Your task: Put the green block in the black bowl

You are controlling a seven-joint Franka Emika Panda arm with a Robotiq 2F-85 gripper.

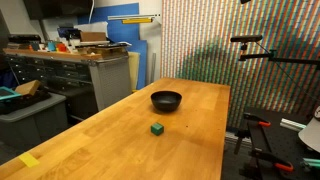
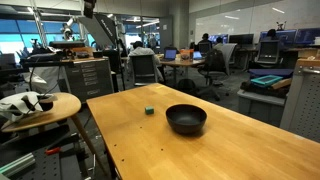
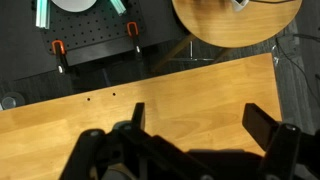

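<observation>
The green block is a small dark green cube on the wooden table; it also shows in the other exterior view. The black bowl sits on the table a little beyond the block, apart from it, and shows in both exterior views. A small dark part of the gripper shows at the top edge of both exterior views. In the wrist view my gripper is open and empty above bare wood near a table corner. Neither block nor bowl shows in the wrist view.
The wooden table has a yellow tape mark near one corner. A round wooden side table stands beside the table edge and shows in the wrist view. Cabinets, office chairs and tripods surround the table.
</observation>
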